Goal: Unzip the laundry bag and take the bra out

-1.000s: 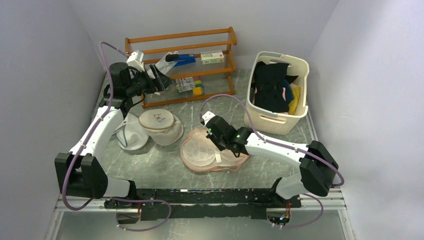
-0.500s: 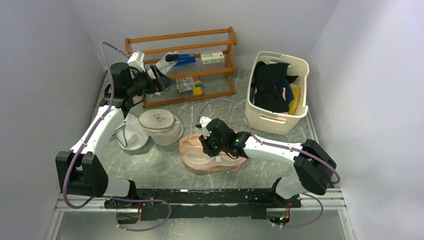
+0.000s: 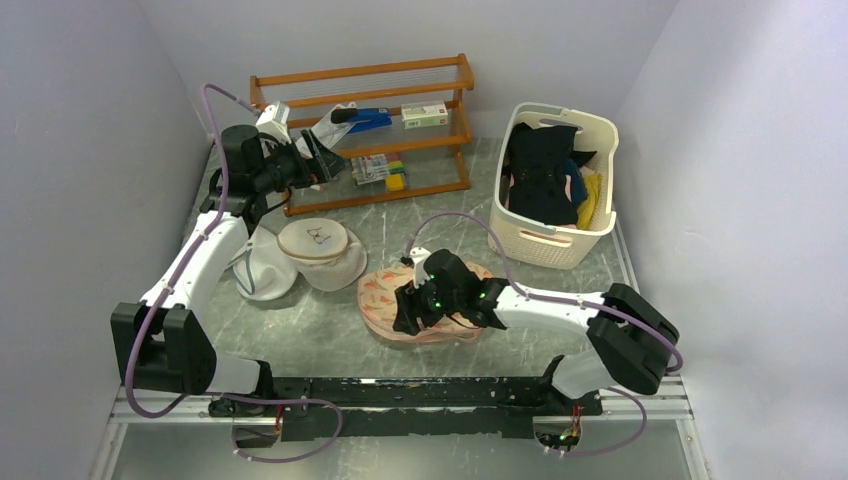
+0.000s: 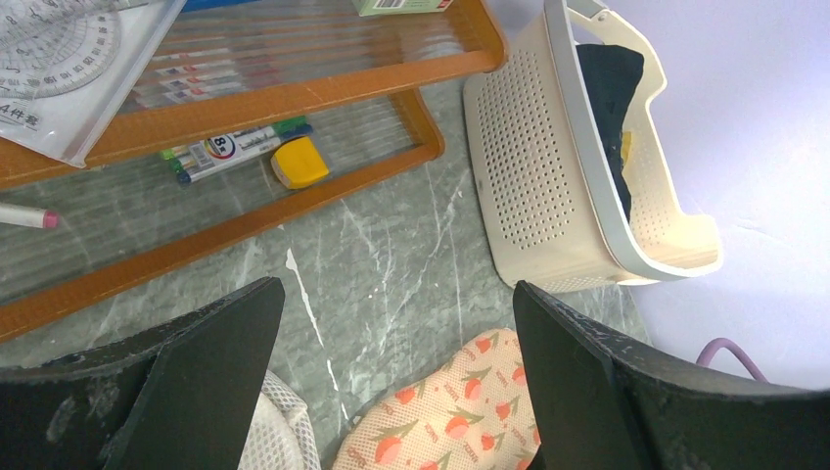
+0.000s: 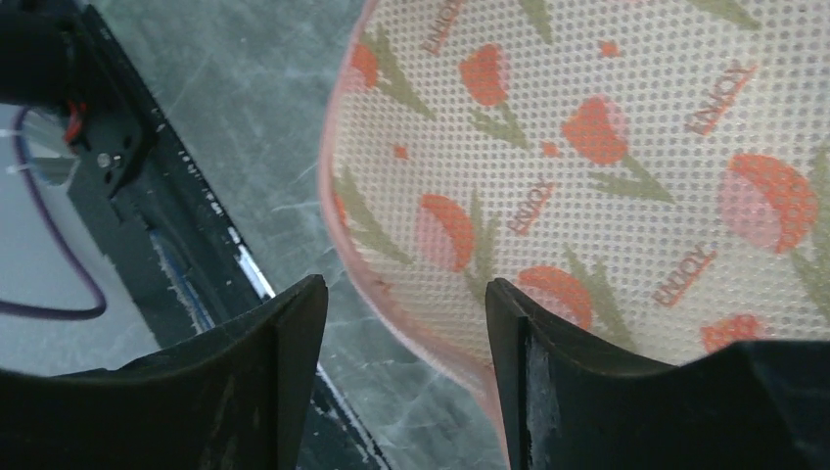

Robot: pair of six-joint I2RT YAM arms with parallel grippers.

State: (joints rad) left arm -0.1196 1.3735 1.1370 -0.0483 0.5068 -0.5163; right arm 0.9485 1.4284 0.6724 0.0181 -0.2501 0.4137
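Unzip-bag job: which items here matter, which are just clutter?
Job: laundry bag, tulip print up; right gripper, open over its edge. No bra in view.
Clutter: round white mesh bags; wooden rack with markers; laundry basket of clothes. Left gripper open, up by the rack.

Three views: one high and fixed, two on the wrists.
From high behind the near edge we overlook the whole desk (image 3: 320, 325). Our left wrist view faces the wooden rack (image 4: 294, 98) and basket (image 4: 548, 166), catching an edge of the laundry bag (image 4: 460, 416); our right wrist view looks down, close on that bag.
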